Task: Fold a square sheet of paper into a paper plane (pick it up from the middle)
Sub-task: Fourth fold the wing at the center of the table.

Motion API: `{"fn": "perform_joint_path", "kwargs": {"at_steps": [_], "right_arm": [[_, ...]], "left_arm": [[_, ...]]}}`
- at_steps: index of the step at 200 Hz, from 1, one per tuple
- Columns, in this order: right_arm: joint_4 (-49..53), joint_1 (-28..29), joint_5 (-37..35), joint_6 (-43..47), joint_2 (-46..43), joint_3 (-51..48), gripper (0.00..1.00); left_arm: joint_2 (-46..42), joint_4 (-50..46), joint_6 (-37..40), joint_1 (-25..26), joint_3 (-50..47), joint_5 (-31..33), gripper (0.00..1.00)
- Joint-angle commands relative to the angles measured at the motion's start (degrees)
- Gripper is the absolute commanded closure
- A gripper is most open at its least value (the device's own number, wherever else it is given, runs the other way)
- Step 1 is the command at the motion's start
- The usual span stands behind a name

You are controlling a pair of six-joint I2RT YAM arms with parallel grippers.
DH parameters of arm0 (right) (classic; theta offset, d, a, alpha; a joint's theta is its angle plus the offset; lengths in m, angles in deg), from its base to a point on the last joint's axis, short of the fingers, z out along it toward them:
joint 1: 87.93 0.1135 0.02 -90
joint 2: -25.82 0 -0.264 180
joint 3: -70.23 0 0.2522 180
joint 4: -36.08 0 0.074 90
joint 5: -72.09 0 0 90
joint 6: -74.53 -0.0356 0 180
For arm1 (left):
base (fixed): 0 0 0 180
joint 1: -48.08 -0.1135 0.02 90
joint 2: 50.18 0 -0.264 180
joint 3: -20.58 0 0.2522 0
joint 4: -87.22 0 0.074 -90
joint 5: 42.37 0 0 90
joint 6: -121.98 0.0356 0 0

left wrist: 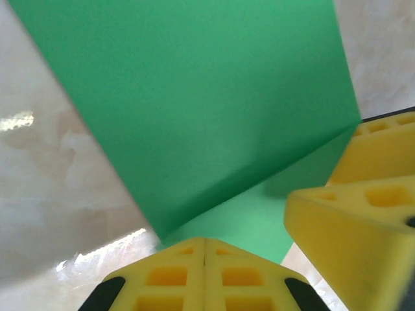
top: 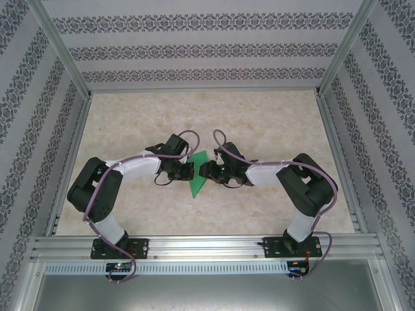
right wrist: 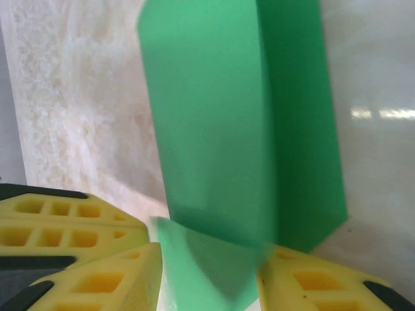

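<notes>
The bright green square sheet of paper (top: 196,183) lies mid-table, folded along a crease, with one flap standing up off the layer beneath (left wrist: 194,97) (right wrist: 214,116). My left gripper (top: 190,171) is at its left edge. Its yellow fingers are shut tight together (left wrist: 205,243), tips at the edge of the lower layer, and no paper shows between them. My right gripper (top: 203,171) faces it from the right and is open (right wrist: 211,256), with a raised fold of the paper standing in the gap between its fingers. Both right fingers show in the left wrist view.
The beige marbled tabletop (top: 259,123) stretches around the paper, bounded by aluminium frame rails (top: 207,243) and patterned walls (top: 194,45). The two arms meet close together at the paper, with the left gripper's fingers (right wrist: 65,220) right beside the right gripper's.
</notes>
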Motion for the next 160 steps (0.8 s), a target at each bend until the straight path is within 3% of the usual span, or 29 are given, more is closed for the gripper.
{"fn": "perform_joint_path", "kwargs": {"at_steps": [1,54,95,160], "right_arm": [[-0.2,-1.0,2.5,5.6,1.5,2.3,0.58],[5.9,-1.9,6.3,12.7,4.1,6.4,0.62],[9.0,-2.0,7.9,16.0,6.6,9.3,0.72],[3.4,-1.6,3.1,6.3,3.7,6.0,0.90]], "left_arm": [[0.9,0.6,1.5,-0.7,-0.9,1.2,0.94],[1.1,0.7,1.5,-0.8,-1.1,1.9,0.94],[-0.2,1.7,1.4,-0.8,-1.8,1.5,0.93],[-10.1,6.8,1.3,-0.7,-7.7,0.4,0.81]]}}
